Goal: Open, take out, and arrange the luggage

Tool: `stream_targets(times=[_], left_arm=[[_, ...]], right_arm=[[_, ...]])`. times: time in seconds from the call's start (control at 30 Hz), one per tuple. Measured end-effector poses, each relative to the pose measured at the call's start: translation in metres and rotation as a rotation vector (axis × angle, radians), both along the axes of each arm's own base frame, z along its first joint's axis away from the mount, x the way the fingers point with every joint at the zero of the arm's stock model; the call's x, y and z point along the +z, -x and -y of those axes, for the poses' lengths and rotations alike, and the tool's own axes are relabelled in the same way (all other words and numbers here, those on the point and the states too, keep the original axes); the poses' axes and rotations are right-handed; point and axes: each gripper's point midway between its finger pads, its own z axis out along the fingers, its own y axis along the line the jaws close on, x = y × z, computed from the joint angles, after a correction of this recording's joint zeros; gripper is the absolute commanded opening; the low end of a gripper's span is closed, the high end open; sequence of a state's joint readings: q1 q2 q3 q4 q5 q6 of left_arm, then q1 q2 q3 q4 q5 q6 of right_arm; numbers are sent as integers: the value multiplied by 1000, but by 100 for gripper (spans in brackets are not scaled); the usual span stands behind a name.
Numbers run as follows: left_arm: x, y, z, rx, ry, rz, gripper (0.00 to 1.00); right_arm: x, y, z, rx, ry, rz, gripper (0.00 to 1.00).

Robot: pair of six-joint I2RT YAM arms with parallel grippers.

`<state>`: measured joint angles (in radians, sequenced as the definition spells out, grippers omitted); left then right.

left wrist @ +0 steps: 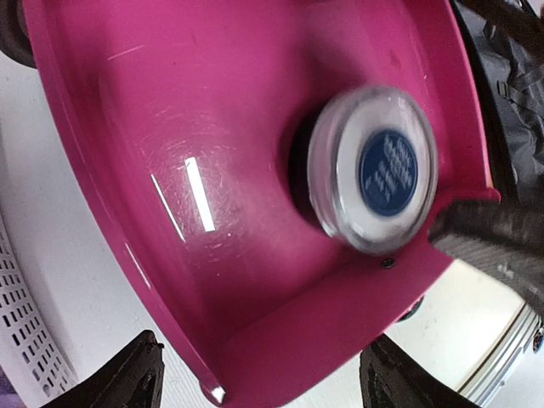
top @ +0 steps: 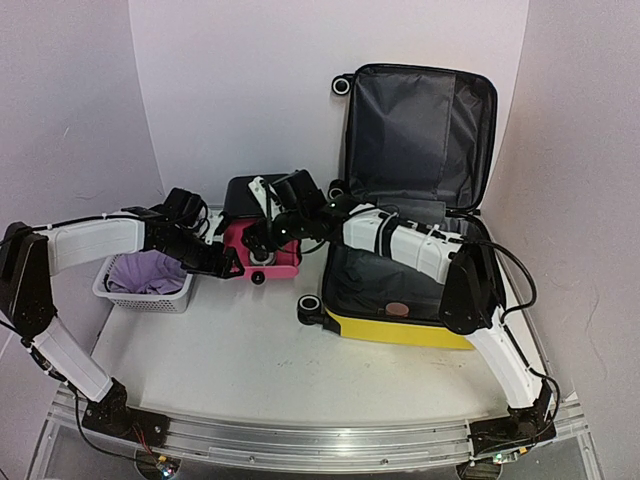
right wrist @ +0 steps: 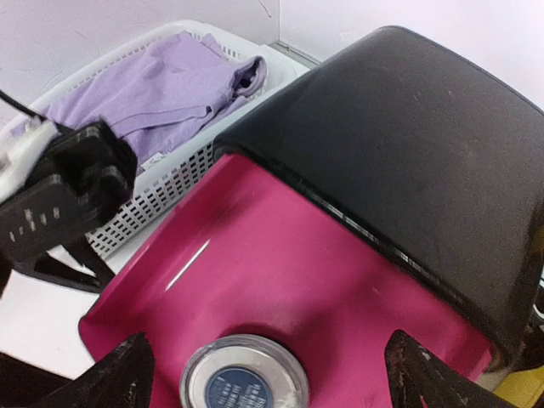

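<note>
Luggage (top: pixel 420 150) lies open on the table (top: pixel 250 350) — left gripper (left wrist: pixel 268 384) and right gripper (right wrist: pixel 274 381) both spread apart at the pink drawer (left wrist: pixel 212 127), a round tin (left wrist: pixel 374 170) inside.

Top external view: fixed above and behind the arm bases, looking down across the whole counter (top: pixel 250 360) and luggage (top: pixel 415 130). Both wrist views look down at close range from opposite sides, sharing the pink tray (left wrist: pixel 212 170) and round tin (left wrist: pixel 374 170).

White table (top: pixel 250 350) with mesh basket (top: pixel 150 298), pink-and-black box (top: pixel 286 265) and yellow luggage (top: pixel 400 329) (lid upright)
</note>
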<state>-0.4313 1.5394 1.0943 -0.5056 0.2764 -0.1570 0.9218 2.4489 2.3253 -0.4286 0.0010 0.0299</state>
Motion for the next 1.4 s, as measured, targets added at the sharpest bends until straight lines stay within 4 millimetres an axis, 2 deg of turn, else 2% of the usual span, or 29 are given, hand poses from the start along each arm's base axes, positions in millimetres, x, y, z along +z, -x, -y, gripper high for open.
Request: stream_targets(times=[0.13, 0.27, 0.37, 0.47, 0.53, 0.67, 0.73, 0.8, 0.93, 1.07, 1.17, 1.4], left_arm=[[9, -7, 0, 20, 2, 23, 81], [26, -21, 1, 50, 9, 69, 81], [38, -33, 4, 61, 23, 102, 82], [41, -37, 6, 67, 32, 113, 88], [42, -37, 6, 72, 39, 110, 91], [54, -28, 6, 68, 65, 111, 93], [68, -19, 6, 64, 99, 119, 94], [80, -8, 6, 61, 139, 122, 94], [88, 15, 6, 61, 209, 87, 94], [82, 31, 4, 71, 239, 40, 94], [80, 41, 0, 82, 250, 20, 93], [95, 52, -5, 106, 294, 43, 91]], right_arm=[[9, 7, 14, -25, 19, -24, 98], [37, 24, 40, -37, 30, -26, 98], [63, 40, 58, -12, 27, 4, 89], [69, 55, 69, 55, 51, 30, 88], [57, 63, 71, 109, 82, 38, 89], [1, 77, 80, 221, 218, 42, 95], [-22, 77, 84, 248, 282, 49, 95], [-36, 72, 84, 250, 320, 69, 94], [-48, 57, 81, 204, 341, 107, 81], [-60, 39, 78, 126, 340, 132, 70], [-71, 31, 78, 81, 341, 132, 67], [-62, 23, 71, 18, 279, 154, 54]])
